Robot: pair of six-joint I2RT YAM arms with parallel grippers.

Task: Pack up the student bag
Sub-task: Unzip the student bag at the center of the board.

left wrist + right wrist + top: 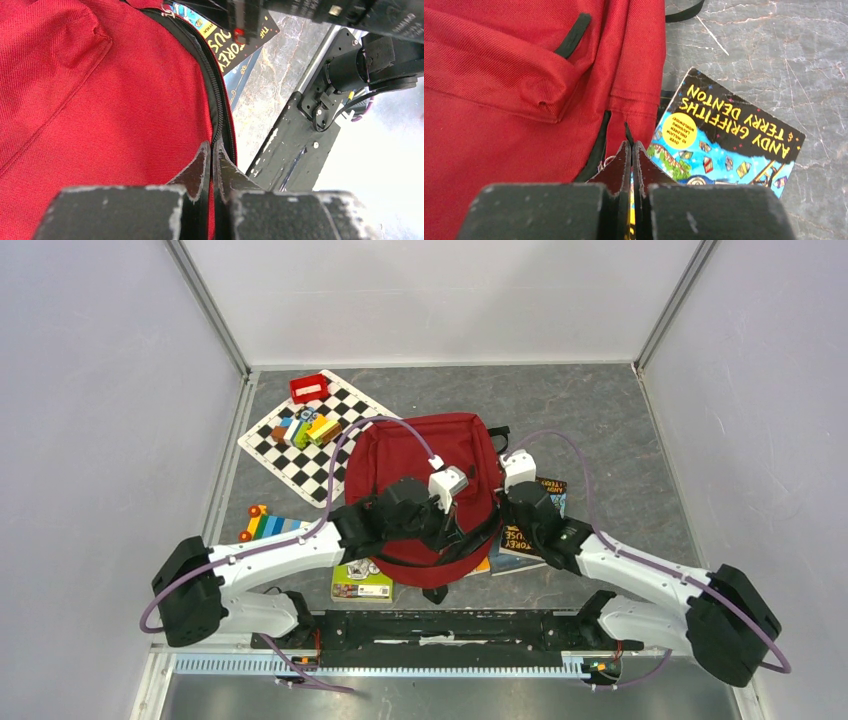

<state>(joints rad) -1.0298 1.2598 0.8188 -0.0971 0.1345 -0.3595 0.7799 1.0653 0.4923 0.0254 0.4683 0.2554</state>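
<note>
The student bag [415, 465], a dark-red backpack, lies flat in the middle of the table. My left gripper [212, 145] is shut on the bag's edge beside the black zipper [216, 95], with its dark edging pinched between the fingers. My right gripper [631, 144] is shut on the thin black zipper pull [627, 133] at the bag's [499, 100] right side, and a small metal ring shows beside its left finger. In the top view both grippers meet at the bag's right side. A colourful book [729, 132] lies right of the bag, partly under it.
A chessboard [285, 455] lies at the back left with coloured blocks [305, 427] and a small red box [309, 388] on it. A rainbow toy [265, 525] and a green box [362, 582] sit near the left arm. The book stack [530, 530] lies under the right wrist.
</note>
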